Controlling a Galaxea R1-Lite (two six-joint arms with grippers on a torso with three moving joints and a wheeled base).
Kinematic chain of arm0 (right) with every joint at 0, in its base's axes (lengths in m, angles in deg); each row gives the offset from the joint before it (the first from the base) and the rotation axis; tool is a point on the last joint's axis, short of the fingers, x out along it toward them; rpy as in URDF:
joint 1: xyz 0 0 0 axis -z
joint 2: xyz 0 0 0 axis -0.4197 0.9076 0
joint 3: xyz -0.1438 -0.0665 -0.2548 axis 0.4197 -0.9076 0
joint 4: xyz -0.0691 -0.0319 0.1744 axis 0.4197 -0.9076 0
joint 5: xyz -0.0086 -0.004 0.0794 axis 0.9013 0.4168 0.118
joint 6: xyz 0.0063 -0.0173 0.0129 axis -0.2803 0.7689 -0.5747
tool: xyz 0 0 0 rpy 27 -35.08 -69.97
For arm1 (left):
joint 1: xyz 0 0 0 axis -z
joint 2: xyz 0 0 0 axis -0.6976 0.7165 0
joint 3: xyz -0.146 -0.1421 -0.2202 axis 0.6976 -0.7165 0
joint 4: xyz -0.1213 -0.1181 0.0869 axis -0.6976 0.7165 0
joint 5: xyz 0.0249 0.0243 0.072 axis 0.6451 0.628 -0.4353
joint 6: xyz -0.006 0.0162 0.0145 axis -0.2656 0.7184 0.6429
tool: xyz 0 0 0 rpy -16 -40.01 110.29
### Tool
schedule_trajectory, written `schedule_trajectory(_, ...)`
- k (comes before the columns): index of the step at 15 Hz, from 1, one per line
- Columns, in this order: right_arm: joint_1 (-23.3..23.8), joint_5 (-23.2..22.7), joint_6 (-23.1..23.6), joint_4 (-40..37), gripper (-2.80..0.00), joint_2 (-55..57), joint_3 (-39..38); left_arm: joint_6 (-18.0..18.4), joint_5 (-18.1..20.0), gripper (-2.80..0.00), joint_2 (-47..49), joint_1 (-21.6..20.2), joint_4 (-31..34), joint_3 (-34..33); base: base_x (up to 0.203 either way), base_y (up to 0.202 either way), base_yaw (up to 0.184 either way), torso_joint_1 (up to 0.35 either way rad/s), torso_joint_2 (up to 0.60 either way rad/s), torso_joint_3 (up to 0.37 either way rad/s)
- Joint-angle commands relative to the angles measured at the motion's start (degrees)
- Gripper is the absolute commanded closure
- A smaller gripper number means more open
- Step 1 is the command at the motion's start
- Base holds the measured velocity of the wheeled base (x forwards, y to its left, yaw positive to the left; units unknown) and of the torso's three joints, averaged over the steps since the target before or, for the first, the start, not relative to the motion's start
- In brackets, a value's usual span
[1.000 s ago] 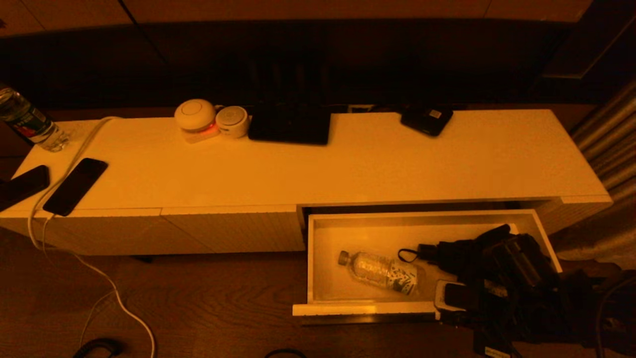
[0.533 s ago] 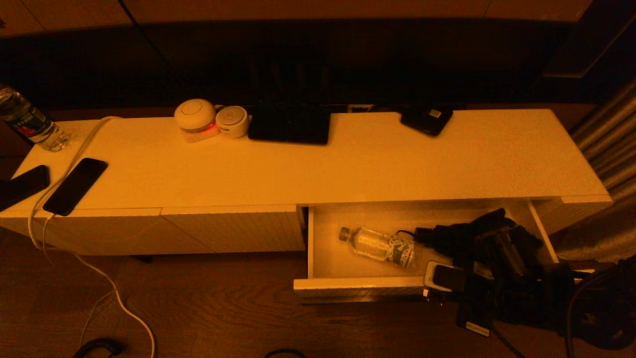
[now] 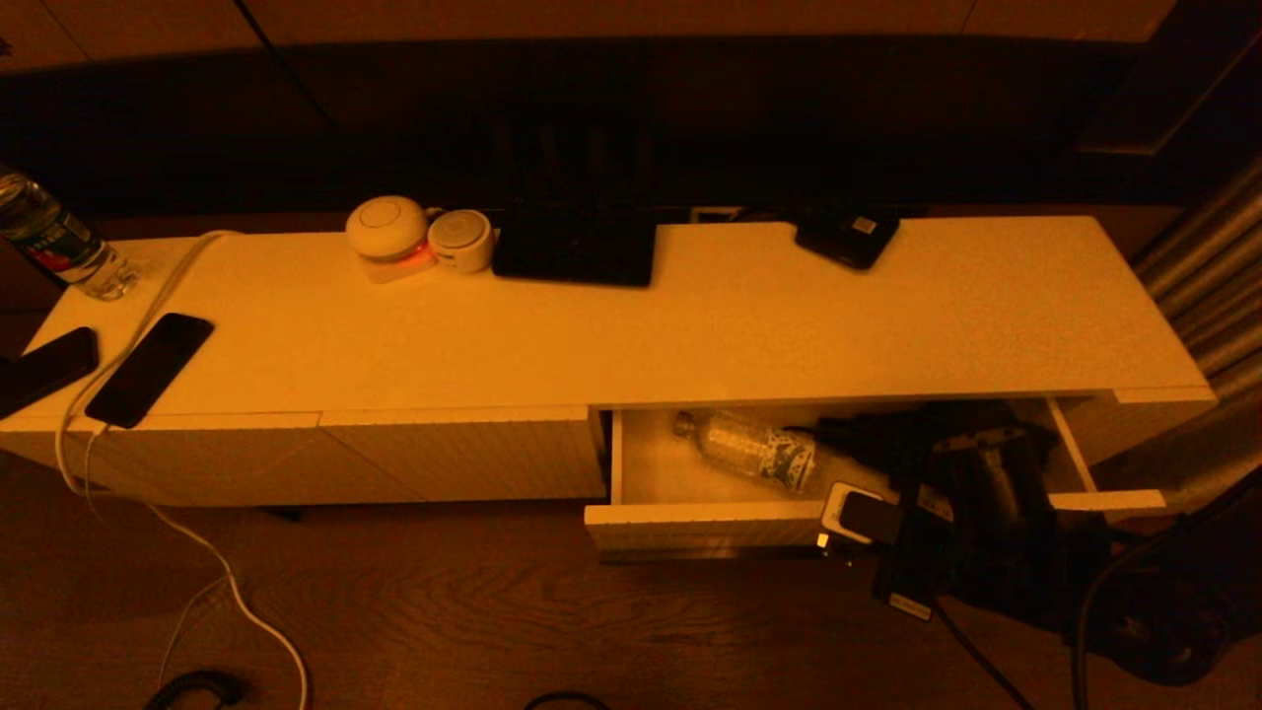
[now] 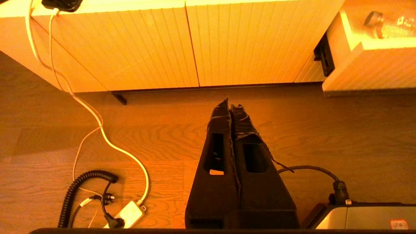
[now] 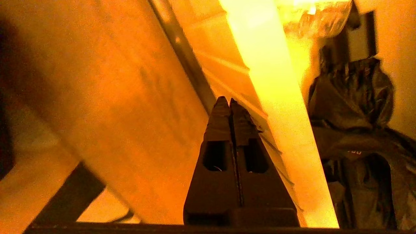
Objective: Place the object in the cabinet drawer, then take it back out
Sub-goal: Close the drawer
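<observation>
The drawer (image 3: 705, 523) stands partly open at the cabinet's (image 3: 631, 325) right end, and the bottle (image 3: 754, 449) lies on its side inside, far of the ribbed front, cap toward the left – long axis running left to right, slightly slanted. A dark bundle (image 3: 887, 439) (hard to tell what it is) lies just right of it. The right gripper (image 5: 230, 101) is the nearer one: its fingers are pressed together on nothing, tips against the drawer's front from the near side, so the bottle lies beyond and left of them. The right arm reaches in low from the right, wrist over the front edge. The left gripper (image 4: 230, 105), fingers likewise together, hangs parked above the floor, well left of the drawer.
</observation>
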Motion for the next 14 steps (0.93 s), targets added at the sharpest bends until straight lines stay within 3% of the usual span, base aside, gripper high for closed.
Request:
schedule_trajectory(1, 0.77, 0.03, 0.50, 2.68, 0.00, 1.56, 0.38, 0.02, -0.01, 0.00, 0.00, 0.00, 0.01, 0.00, 0.000, 0.000, 0.000, 0.000, 0.00, 0.000)
schedule_trajectory(10, 3.83, -0.04, 2.70, 15.06, 0.00, 8.08, 5.70, 0.02, -0.01, 0.00, 0.00, 0.00, 0.01, 0.00, 0.000, 0.000, 0.000, 0.000, 0.00, 0.000)
schedule_trajectory(14, 4.47, 0.03, 2.86, 16.25, 0.00, 10.04, 8.75, 0.02, -0.01, 0.00, 0.00, 0.00, 0.01, 0.00, 0.000, 0.000, 0.000, 0.000, 0.00, 0.000)
